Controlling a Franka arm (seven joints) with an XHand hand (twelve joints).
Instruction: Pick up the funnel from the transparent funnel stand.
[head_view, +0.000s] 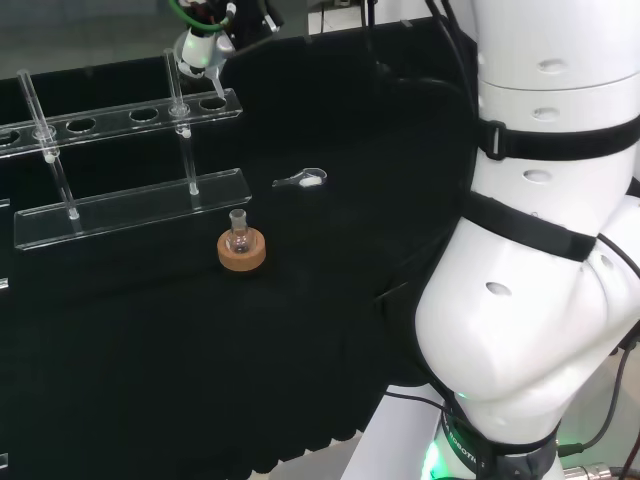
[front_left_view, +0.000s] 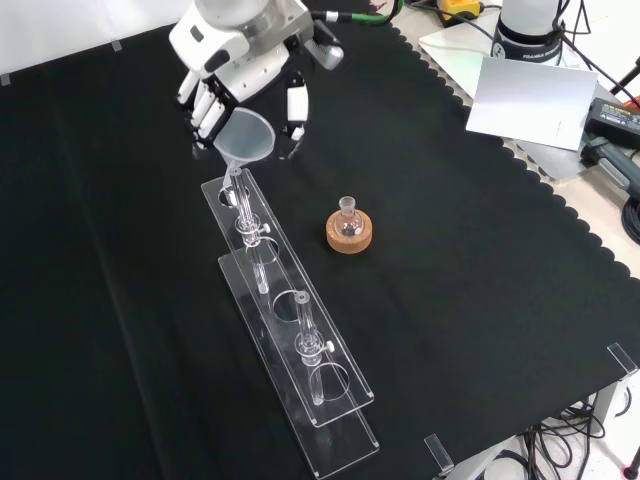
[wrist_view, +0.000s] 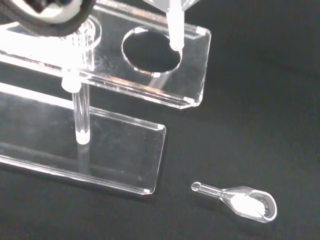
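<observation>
The clear funnel (front_left_view: 246, 136) hangs tilted over the far end of the transparent funnel stand (front_left_view: 291, 300), with my hand (front_left_view: 240, 60) curled round its cone from above. Fingers (front_left_view: 205, 108) sit on one side of the cone and the thumb on the other. In the wrist view the funnel's stem (wrist_view: 175, 30) ends just above the stand's end hole (wrist_view: 151, 50), outside it. In the head view the hand (head_view: 203, 45) is at the top, over the right end of the stand (head_view: 120, 118).
A small round flask on a cork ring (head_view: 241, 248) (front_left_view: 348, 229) stands beside the stand. A small glass scoop with white powder (head_view: 303, 180) (wrist_view: 246, 202) lies on the cloth nearby. Two upright posts (wrist_view: 80, 107) join the stand's plates. A white sheet (front_left_view: 530, 100) lies off the cloth.
</observation>
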